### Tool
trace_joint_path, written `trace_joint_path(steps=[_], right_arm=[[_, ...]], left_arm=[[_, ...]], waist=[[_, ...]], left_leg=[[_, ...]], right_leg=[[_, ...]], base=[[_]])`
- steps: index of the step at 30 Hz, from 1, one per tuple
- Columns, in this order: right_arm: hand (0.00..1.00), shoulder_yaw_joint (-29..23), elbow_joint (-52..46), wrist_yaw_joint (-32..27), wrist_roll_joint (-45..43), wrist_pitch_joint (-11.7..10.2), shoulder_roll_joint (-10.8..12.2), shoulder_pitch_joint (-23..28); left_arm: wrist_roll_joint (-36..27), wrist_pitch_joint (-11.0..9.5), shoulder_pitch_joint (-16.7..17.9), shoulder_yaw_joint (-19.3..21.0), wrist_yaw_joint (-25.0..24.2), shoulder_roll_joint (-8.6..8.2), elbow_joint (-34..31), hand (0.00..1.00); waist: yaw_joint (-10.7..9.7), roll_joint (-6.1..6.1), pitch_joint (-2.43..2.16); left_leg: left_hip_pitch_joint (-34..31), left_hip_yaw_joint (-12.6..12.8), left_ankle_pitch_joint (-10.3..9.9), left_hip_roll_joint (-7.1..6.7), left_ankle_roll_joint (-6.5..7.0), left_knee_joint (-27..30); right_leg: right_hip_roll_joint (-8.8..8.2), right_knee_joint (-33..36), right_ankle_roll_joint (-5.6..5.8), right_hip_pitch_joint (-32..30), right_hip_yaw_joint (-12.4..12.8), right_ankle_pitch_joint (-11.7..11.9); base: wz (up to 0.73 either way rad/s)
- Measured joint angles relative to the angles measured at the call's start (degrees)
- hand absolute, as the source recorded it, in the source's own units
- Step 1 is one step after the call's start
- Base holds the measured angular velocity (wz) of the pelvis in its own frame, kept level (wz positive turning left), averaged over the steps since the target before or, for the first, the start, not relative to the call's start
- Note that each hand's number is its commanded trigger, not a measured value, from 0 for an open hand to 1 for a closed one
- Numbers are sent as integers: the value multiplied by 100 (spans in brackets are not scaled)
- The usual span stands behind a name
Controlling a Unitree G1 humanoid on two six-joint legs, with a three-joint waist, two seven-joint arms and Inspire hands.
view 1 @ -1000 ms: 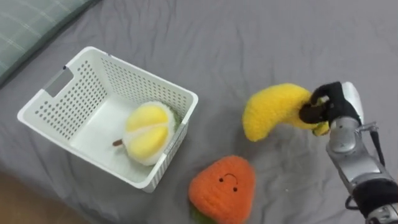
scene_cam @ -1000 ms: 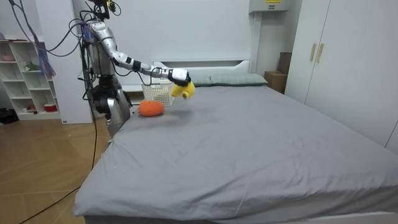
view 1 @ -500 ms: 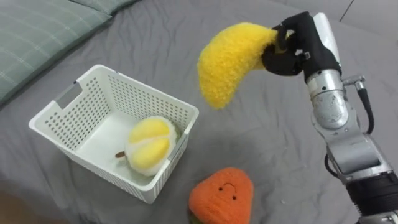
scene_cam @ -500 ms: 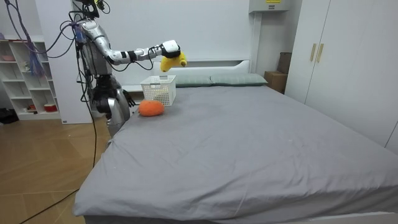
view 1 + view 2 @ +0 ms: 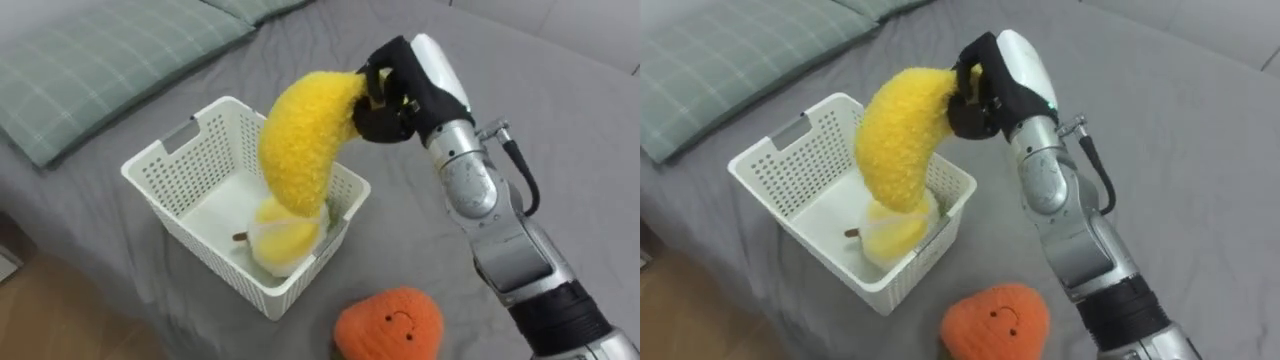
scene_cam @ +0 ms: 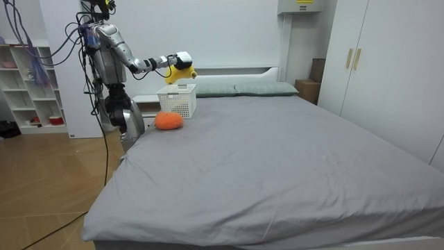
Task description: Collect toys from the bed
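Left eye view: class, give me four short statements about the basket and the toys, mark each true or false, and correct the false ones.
1. The right hand is shut on the yellow banana toy, which hangs above the white basket. True.
2. The basket holds nothing. False: a round yellow-and-white plush lies inside it.
3. The orange toy has a smiling face. True.
4. The orange toy sits in the basket. False: it lies on the grey bed, outside the basket, near its front corner.
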Motion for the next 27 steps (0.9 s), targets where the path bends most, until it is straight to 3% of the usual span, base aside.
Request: trace_joint_path(steps=[2, 4, 5, 13, 27], right_arm=[[100, 96, 5, 1, 2, 2, 82, -19], [13, 212, 189, -8, 32, 0, 134, -200], [0, 232, 275, -14, 64, 3, 140, -247], [0, 234, 1013, -324, 169, 143, 248, -455], [0, 229, 1439, -412, 201, 129, 248, -456]], left_arm=[[87, 12, -11, 0, 5, 4, -25, 0], [98, 47, 4, 0, 5, -6, -98, 0], [98, 71, 4, 0, 5, -7, -112, 0], [453, 280, 8, 103, 14, -39, -146, 0], [476, 367, 39, 108, 28, -42, -242, 0]], waist=[[47, -12, 2], [84, -51, 23], [90, -62, 26], [289, -244, 30], [362, -265, 43]], left_leg=[[-44, -106, 0, -19, -1, 39], [-102, -216, 9, -78, -5, 87], [-104, -255, 19, -86, -3, 89], [-142, -591, 115, -254, 15, 129], [-205, -716, 126, -345, 72, 230]], right_leg=[[-1, 0, 1, 18, -99, -1], [-2, -8, 5, 30, -162, -3], [-5, -8, 5, 44, -167, -3], [-106, -6, 90, 122, -253, -83], [-113, -70, 106, 136, -219, -120]], base=[[26], [27], [31], [23], [6]])
